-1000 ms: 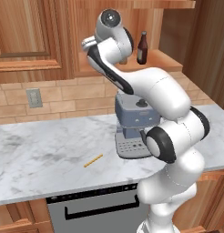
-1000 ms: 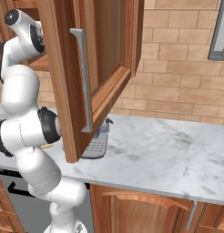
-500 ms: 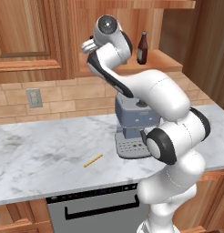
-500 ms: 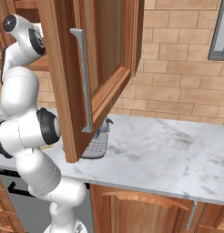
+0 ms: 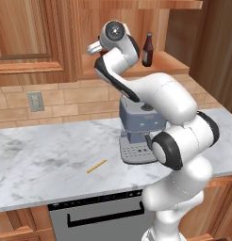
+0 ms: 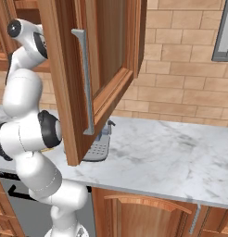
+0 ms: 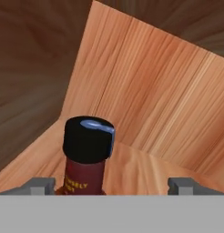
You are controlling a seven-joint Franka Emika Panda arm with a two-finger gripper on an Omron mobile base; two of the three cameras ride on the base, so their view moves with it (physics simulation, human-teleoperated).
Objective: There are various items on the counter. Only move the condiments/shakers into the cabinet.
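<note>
Now the gripper [image 7: 111, 184] is sitting inside the cabinet [image 5: 169, 61], jaws spread wide, its two grey fingertips [image 7: 40, 185] standing well apart on either side of the sauce bottle [image 7: 86, 157], gripping nothing. That black-capped, red-labelled bottle is resting upright on the wooden shelf floor, nearer the left tip than the right. Over in the left base view, the dark brown glass bottle [image 5: 147, 49] is standing on the same shelf, near the white wrist.

The danger, as I'm reading it, is in pulling away: the nearer fingertip looks close enough to clip the cap and topple the bottle if the hand drifts sideways. A wide swing of the wrist could likewise knock the brown bottle. On the counter [image 5: 47, 160] the thin yellow stick [image 5: 96, 165] and coffee machine [image 5: 139, 132] are staying put, as they should.
</note>
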